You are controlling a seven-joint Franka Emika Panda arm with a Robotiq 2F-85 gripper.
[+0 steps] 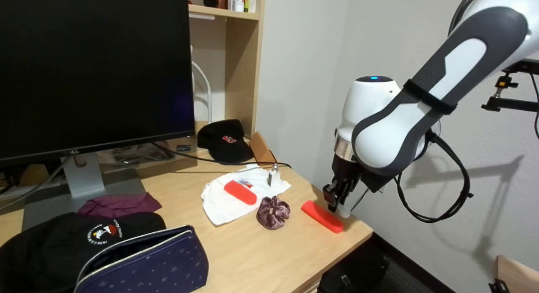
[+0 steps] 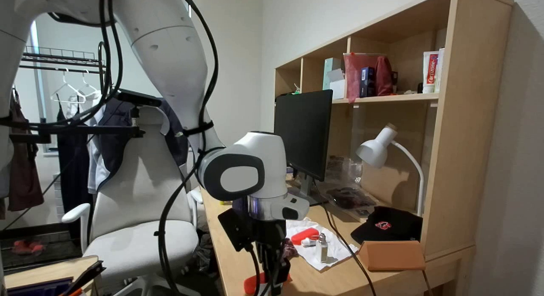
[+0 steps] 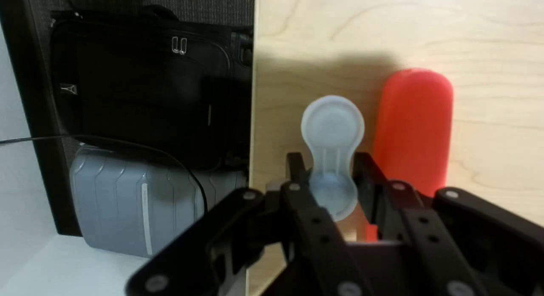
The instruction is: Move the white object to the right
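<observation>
I have my fingers (image 3: 367, 177) set narrow, only as far apart as the white object (image 3: 332, 157) between them, one on each side, holding it. It is a pale, translucent piece with two round ends joined by a slimmer neck; my grip is around the neck and the nearer end, while the farther round end sticks out past my tips. I have it over the bench (image 1: 252, 251), close to the edge; whether its underside touches the bench I cannot tell. Past that edge, in the wrist view, lie a black suitcase (image 3: 144, 100) and a grey suitcase (image 3: 165, 206). Lying on the bench just beside my fingers is a red piece (image 3: 416, 130), long and round-ended; I cannot tell whether I touch it. In an exterior view, a velvet scrunchie (image 1: 267, 219) lies on the red piece's other side, and near that a white sheet (image 1: 219, 204) carries a second red piece (image 1: 241, 192). In both exterior views my fingers point down.
</observation>
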